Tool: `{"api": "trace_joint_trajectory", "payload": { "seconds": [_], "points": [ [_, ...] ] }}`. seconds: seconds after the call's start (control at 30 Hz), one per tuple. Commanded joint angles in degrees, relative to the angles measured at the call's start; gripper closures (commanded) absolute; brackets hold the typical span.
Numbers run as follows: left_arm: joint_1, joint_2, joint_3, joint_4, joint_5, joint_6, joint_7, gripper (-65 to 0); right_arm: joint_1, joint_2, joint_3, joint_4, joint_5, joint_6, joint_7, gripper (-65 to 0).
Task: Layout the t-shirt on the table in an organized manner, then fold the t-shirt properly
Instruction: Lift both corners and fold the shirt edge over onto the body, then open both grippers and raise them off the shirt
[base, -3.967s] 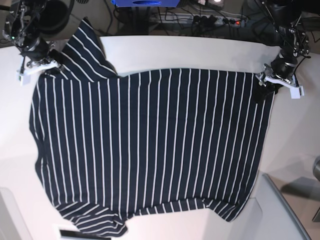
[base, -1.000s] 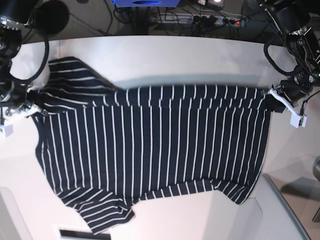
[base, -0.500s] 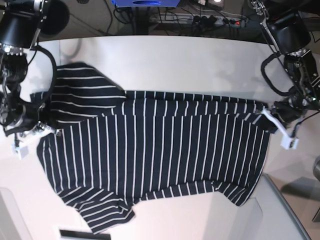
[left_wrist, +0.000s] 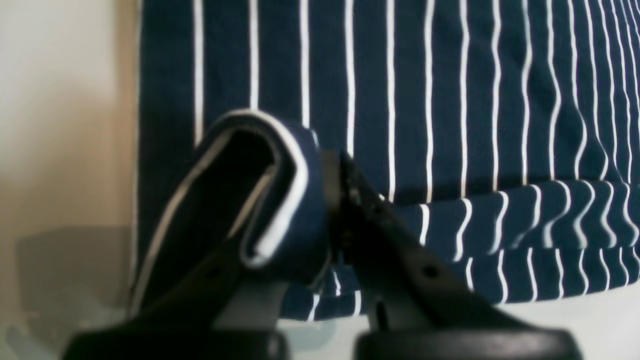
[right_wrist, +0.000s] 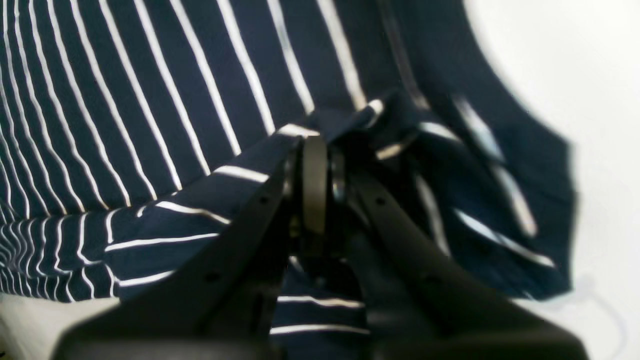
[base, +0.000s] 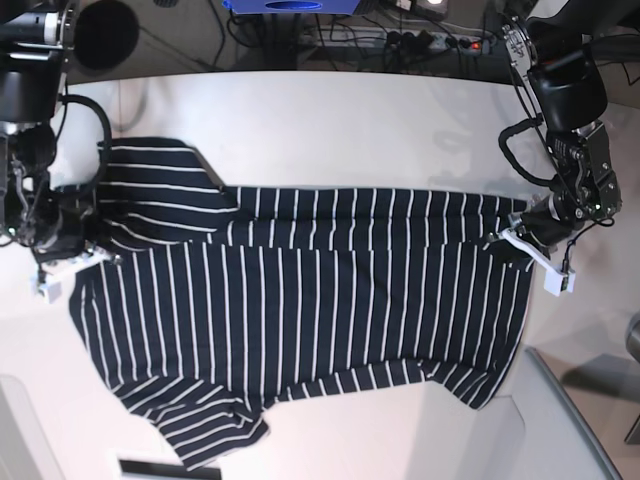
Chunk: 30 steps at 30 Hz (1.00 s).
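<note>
Shirt (base: 300, 320) lies spread across the table (base: 350, 120), its far edge folded over toward the near side in a band running between the two grippers. Left gripper (base: 520, 245) is clamped on the folded corner at the base view's right; right gripper (base: 85, 258) is clamped on bunched fabric at the opposite corner, beside the sleeve. Bare tabletop lies beyond the far fold, wide open up to the curved far edge. Narrower bare strips flank both sides. Near hem and lower sleeve reach close to the near border. No brand, label or legible writing can be made out.
</note>
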Motion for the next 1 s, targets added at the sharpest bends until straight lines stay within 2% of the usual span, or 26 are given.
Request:
{"api": "trace_joint_trajectory", "payload": {
  "seconds": [0.0,0.23,0.3,0.4,0.43,0.53,0.6,0.7,0.77,0.83,0.97],
  "points": [
    [-1.2,-1.0,-0.1,0.7,-1.0,-0.3,-1.5,0.0,1.0,1.1,0.2,0.3,0.4,0.2,1.2,-0.6],
    [-1.0,-1.0,-0.4,0.1,-0.9,-0.2,-2.8,0.0,1.7,1.1,0.2,-0.6,0.4,0.3,1.9,-3.5],
    [-1.2,-1.0,-0.8,0.2,-1.0,-0.2,-2.8,0.0,1.7,1.1,0.5,-0.5,0.5,0.3,2.0,-13.4],
    [-1.2,-1.9,-0.9,0.5,-1.2,-0.2,-2.8,0.0,1.5,1.1,0.7,1.5,0.5,0.3,2.1,-33.3],
    [-1.2,-2.1,-0.9,0.6,-1.4,-0.2,-2.8,-3.1,1.4,1.1,0.7,2.6,0.5,0.3,2.1,-37.2],
    [-1.4,-2.2,-0.9,0.7,-1.4,-0.2,-2.8,-30.3,0.0,1.1,0.7,6.4,0.5,0.3,2.1,-38.3],
    [-1.9,-2.2,-1.6,0.7,-1.5,-0.2,-2.8,-45.9,-1.6,1.1,0.8,10.5,0.6,0.3,2.1,-38.3],
    [-1.9,-1.9,-7.6,0.8,-1.5,-0.5,-2.8,-60.7,-5.1,0.5,3.5,18.4,0.9,0.1,2.2,-38.3],
    [-1.9,-1.9,-10.7,1.5,-1.6,-0.6,-2.5,-65.0,-7.9,-1.3,6.0,23.8,0.7,0.0,1.6,-38.3],
    [-1.0,-2.0,-11.9,4.7,-1.6,-0.6,-2.4,-65.0,-11.9,-2.6,9.4,28.5,0.9,0.0,0.6,-38.3],
    [7.4,-2.2,-12.3,15.9,-1.6,-0.6,-2.5,-65.0,-20.5,-5.8,13.4,34.0,0.9,0.4,-1.7,-38.3]
  ]
}}
